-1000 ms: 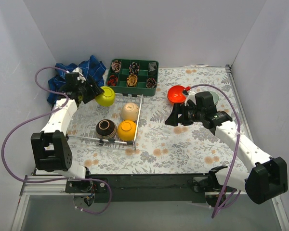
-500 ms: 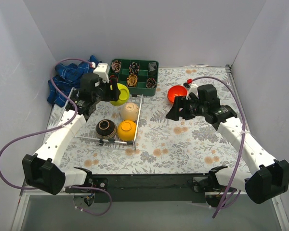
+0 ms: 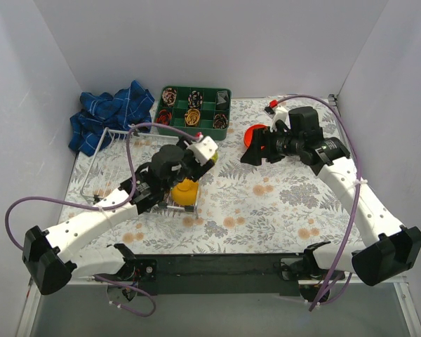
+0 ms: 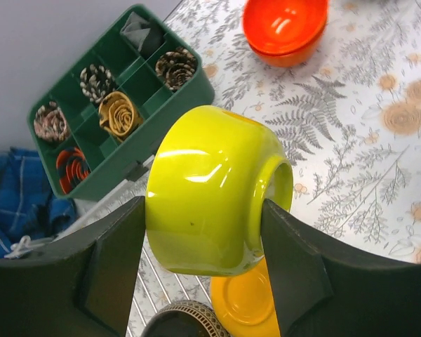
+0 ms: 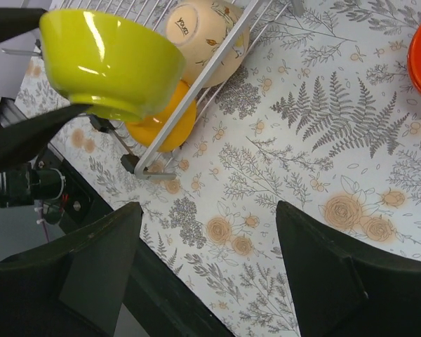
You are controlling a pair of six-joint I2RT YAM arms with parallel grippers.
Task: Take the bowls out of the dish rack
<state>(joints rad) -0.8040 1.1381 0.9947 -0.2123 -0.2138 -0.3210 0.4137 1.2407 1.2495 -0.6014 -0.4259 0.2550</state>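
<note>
Lime bowl (image 4: pixel 210 189) has swung across the dish rack (image 3: pixel 109 165), clamped in left gripper (image 4: pixel 207 246). Right gripper (image 5: pixel 210 281) gapes empty; three bowls (image 5: pixel 203 35) wait in the rack.

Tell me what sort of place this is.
Probably a robot test cell, not a real kitchen: plain white panels box in a floral tablecloth, a left arm and right arm are bolted at its near edge, and a dish rack sits on it.

The top view overlooks the whole worktop (image 3: pixel 266 203) from behind. Both close wrist views share the lime bowl (image 4: pixel 210 189).
</note>
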